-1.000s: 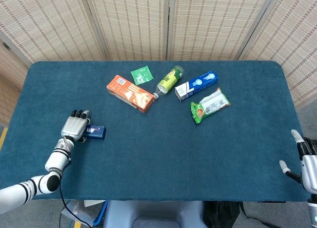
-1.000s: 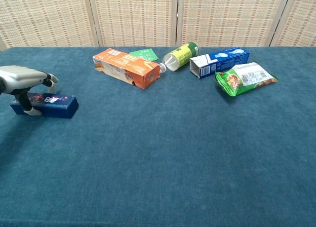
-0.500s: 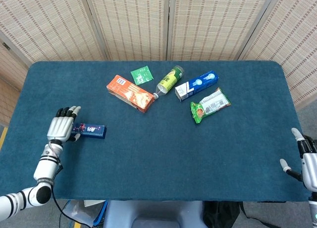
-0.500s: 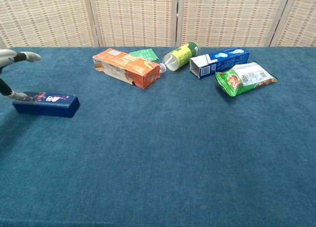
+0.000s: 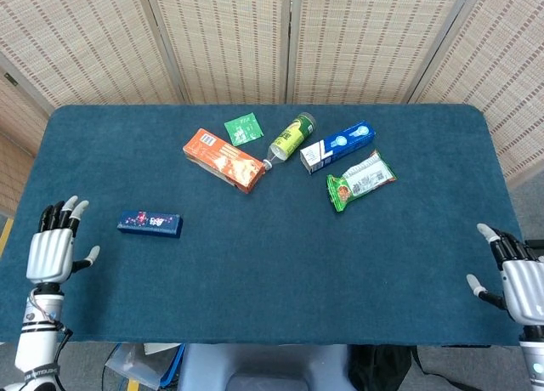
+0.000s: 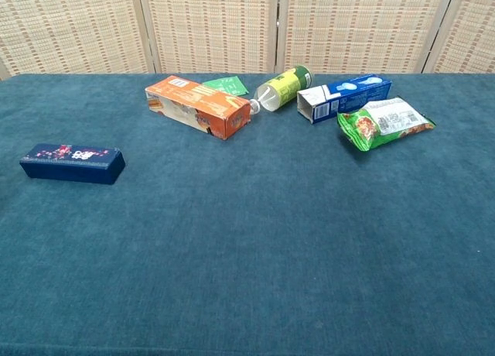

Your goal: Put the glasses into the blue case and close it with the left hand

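Head view: closed dark blue rectangular case [image 5: 150, 223] lay flat on counter [image 5: 255, 272]; left hand [image 5: 51, 251] well apart, fingers spread, empty; right hand [image 5: 514, 276] fingers apart too.

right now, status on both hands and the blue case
Left hand open, holding nothing, above the table near its left edge. Right hand open, holding nothing. Blue case shut, lying flat, untouched. Nothing in the way.
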Controlling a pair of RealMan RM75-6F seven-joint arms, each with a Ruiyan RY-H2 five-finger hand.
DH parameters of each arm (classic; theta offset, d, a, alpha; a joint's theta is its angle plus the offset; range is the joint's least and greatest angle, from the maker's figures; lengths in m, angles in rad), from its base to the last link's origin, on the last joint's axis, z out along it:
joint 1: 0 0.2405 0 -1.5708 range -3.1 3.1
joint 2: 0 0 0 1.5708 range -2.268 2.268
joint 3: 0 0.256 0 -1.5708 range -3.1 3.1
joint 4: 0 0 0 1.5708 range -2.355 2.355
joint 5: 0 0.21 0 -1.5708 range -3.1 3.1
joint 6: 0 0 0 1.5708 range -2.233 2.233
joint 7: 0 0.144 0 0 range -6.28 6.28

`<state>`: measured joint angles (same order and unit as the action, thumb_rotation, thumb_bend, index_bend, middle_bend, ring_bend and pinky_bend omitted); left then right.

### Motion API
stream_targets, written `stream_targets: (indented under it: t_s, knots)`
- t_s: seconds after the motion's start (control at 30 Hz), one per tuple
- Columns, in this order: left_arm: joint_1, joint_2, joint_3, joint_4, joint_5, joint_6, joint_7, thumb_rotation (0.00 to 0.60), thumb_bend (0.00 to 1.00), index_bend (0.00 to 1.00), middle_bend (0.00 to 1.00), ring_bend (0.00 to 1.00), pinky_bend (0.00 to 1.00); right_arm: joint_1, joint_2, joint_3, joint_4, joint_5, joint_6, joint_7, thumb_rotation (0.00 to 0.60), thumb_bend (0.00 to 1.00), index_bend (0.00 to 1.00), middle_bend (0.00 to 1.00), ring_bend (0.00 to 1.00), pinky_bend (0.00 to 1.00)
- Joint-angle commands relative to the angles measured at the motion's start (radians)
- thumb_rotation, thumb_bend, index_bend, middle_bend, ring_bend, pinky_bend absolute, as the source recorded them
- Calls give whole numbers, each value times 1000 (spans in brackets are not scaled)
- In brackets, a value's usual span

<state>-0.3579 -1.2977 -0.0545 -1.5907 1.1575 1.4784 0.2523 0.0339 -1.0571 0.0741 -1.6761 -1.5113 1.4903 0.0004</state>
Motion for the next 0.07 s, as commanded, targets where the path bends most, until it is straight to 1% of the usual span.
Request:
stream_targets:
  t_s: [0.03, 0.07]
  knots:
    - [42, 11, 28, -48, 46, 48, 14, 600, 252, 116, 0, 0, 0, 11, -2, -2, 0, -11, -8, 10, 600, 237, 97, 165, 143, 230]
    - [51, 13, 31, -59, 53, 56, 18, 600, 252, 116, 0, 0, 0, 15, -5, -2, 3, -12, -13, 11, 600, 237, 98, 165, 143, 230]
